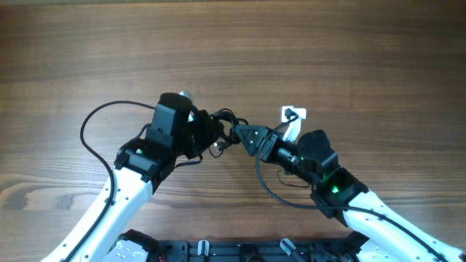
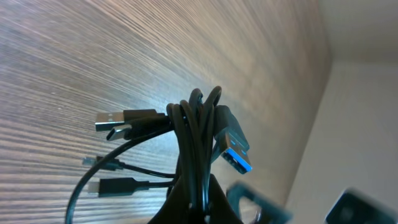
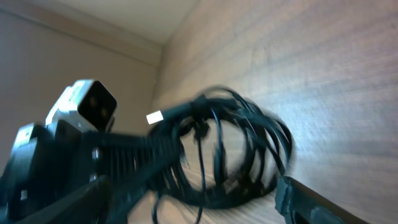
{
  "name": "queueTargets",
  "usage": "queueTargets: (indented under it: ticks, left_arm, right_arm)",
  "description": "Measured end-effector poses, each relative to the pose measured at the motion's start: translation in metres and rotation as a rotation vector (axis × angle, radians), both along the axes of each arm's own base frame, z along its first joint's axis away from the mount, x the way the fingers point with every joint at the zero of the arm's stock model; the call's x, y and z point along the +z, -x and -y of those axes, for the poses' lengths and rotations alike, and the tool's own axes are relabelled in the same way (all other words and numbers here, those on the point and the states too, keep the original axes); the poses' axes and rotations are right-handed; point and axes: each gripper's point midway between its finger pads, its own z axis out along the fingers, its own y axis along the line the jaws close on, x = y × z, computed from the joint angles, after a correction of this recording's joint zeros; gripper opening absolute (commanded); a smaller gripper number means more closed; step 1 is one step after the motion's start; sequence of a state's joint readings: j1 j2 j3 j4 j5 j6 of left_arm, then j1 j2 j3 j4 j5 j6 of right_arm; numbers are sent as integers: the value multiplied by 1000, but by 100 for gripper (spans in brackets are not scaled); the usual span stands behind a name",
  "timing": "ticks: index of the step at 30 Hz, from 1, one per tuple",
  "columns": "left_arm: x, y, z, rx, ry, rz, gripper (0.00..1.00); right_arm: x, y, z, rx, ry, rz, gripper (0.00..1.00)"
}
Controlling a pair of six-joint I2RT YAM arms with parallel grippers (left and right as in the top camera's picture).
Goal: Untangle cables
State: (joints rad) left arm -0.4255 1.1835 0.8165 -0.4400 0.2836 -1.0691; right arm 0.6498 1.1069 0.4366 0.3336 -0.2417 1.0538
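The cables [image 1: 223,121] are a knotted bundle of thin black wires at the table's middle, between my two grippers. In the left wrist view the bundle [image 2: 196,134] stands upright, with a blue-tipped USB plug [image 2: 235,154] hanging out to the right and several smaller plugs [image 2: 118,121] to the left. My left gripper [image 1: 210,135] is shut on the bundle's lower part [image 2: 198,210]. My right gripper [image 1: 246,136] is open. Its fingers sit either side of the coil [image 3: 242,149], with the gap between them low in the right wrist view [image 3: 189,200]. I cannot tell whether they touch the wires.
A small white part of the right arm, with a dark cable on it, shows just behind the right gripper. The arms' thicker black cables [image 1: 273,193] loop at left [image 1: 91,124] and below the right wrist. The wooden table [image 1: 349,51] stretches behind. The left arm's camera head [image 3: 87,106] shows blurred.
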Motion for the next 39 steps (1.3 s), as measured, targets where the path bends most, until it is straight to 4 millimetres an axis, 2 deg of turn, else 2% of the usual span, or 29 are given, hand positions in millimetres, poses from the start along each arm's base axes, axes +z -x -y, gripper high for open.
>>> queueTargets:
  ticks: [3,7,11,18,20,21,24,27,28,32,36,39]
  left_arm:
    - [-2,-5,-8,125,24,-45,4]
    - [-3,-8,-13,284,100,-131,4]
    - [-9,-3,-17,413,163,-238,4]
    - [-16,4,-19,556,236,-364,4]
    - [-16,5,-17,572,251,-379,4]
    - [-15,6,-16,575,256,-384,4]
    - [-15,9,-11,575,266,-396,4]
    - [-14,10,-7,569,271,-400,4]
    - [-14,10,-6,569,273,-401,4]
    - [-14,9,-7,574,278,-400,4]
    - [-14,9,-7,576,278,-400,4]
    - [-14,9,-7,576,278,-400,4]
  right_arm:
    - [-5,8,-2,35,14,-23,84]
    - [-8,26,-17,136,45,3,85]
    - [-25,39,-31,189,101,-2,82]
    - [-44,25,-33,102,131,-26,81]
    - [-43,21,-35,86,119,-19,77]
    - [-43,20,-36,79,112,-19,72]
    - [-49,19,-36,58,114,-44,72]
    - [-76,20,-23,-13,172,-166,77]
    - [-98,26,-8,-78,224,-274,79]
    - [-132,39,24,-219,318,-451,85]
    - [-139,38,37,-307,331,-496,88]
    - [-139,35,43,-345,323,-506,98]
